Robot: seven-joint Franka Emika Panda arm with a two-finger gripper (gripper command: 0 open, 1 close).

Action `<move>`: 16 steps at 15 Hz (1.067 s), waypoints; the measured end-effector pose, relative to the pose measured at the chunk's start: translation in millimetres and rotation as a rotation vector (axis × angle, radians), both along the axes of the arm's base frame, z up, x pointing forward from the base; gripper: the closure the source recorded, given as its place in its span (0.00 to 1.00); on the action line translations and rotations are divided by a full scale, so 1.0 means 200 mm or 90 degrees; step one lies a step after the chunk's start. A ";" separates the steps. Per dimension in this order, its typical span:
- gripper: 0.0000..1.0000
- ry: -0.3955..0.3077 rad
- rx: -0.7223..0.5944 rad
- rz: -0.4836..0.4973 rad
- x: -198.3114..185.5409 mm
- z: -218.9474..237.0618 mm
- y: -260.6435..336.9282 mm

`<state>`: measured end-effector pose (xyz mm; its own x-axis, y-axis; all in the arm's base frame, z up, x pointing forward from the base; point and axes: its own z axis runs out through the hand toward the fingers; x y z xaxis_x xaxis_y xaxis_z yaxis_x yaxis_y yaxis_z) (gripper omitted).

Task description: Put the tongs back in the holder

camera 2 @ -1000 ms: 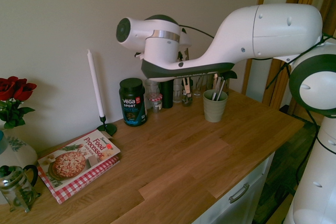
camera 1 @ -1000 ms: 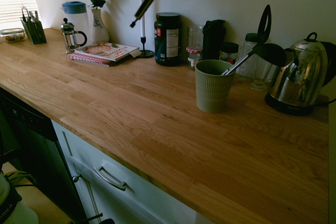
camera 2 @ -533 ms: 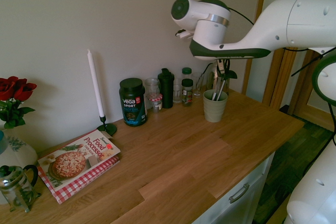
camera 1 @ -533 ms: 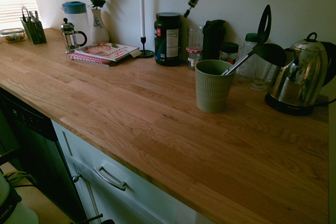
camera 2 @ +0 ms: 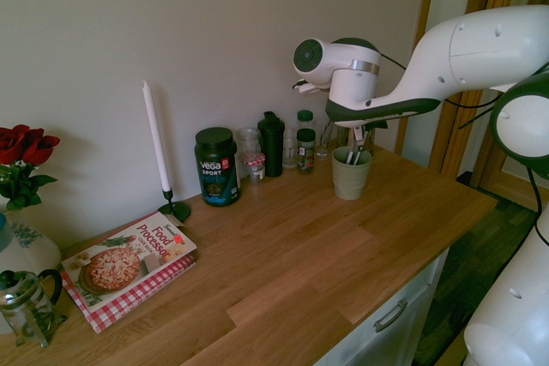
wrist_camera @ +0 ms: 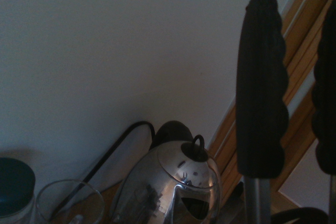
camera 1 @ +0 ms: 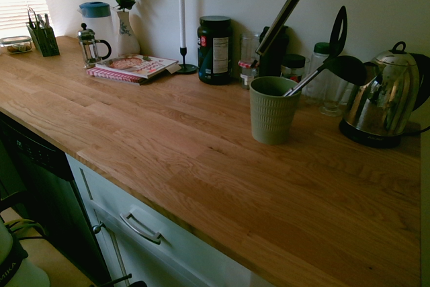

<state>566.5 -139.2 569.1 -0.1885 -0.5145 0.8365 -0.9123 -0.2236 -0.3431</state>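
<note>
The tongs (camera 1: 285, 11) are grey metal with black tips. They hang slanted from the top of the first exterior view, and their tips end just above and behind the holder's rim. The holder (camera 1: 272, 109) is a ribbed sage-green cup on the wooden counter, and a black ladle (camera 1: 344, 66) leans out of it. My gripper (camera 2: 356, 129) is shut on the tongs' upper end, right above the holder (camera 2: 352, 174). In the wrist view the two black scalloped tong tips (wrist_camera: 261, 87) rise in front of the wall.
A steel kettle (camera 1: 381, 99) stands right of the holder. Jars and a dark bottle (camera 1: 273, 48) line the wall behind it, beside a black supplement tub (camera 1: 215, 48) and a white candle (camera 1: 182, 21). Further left are a cookbook (camera 1: 132, 67), a French press (camera 1: 89, 45) and a cutlery caddy (camera 1: 43, 37).
The arm has swung along the wall to above the holder and come lower. The tongs went with it and now point down at the cup's rim.
</note>
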 end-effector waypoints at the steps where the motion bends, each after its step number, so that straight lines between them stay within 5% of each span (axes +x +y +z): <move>1: 1.00 -0.003 -0.008 -0.004 0.03 -0.05 -0.02; 8: 1.00 -0.038 -0.029 0.002 0.18 -0.30 -0.08; 16: 1.00 -0.020 0.002 -0.010 0.16 -0.56 -0.08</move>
<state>598.0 -154.3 456.6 -0.2232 -0.5143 0.8281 -0.9042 -0.2083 -0.3730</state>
